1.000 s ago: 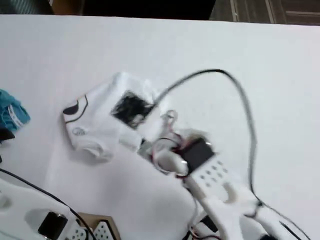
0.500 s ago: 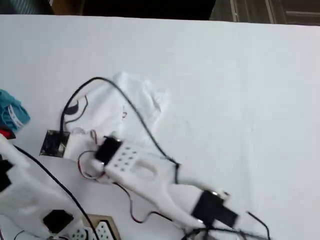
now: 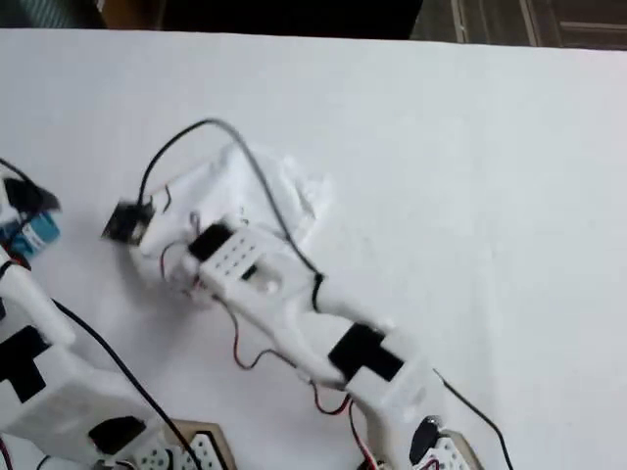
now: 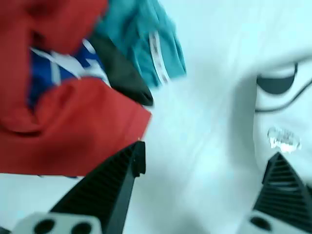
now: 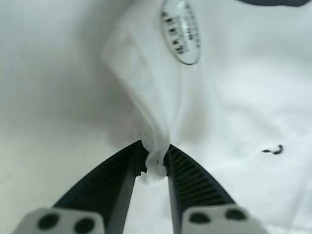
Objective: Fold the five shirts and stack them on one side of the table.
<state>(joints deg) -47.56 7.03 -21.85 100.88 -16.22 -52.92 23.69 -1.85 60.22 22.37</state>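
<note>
Table (image 3: 470, 147): white top | white shirt (image 3: 284, 184): crumpled, left of centre, right arm across it | red shirt (image 4: 73, 126) and teal shirt (image 4: 139, 34): heaped at the left edge | left gripper (image 4: 208, 156): spread wide, holding nothing, over the table between heap and white shirt | right gripper (image 5: 155, 161): narrow, pinching the white shirt's folded edge | oval label (image 5: 181, 34) on the white shirt: print unreadable | strip tag (image 4: 158, 56) on the teal shirt: white, unreadable

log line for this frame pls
right gripper: shut on white shirt edge | left gripper: open, between red shirt and white shirt | teal shirt: beside red shirt
</note>
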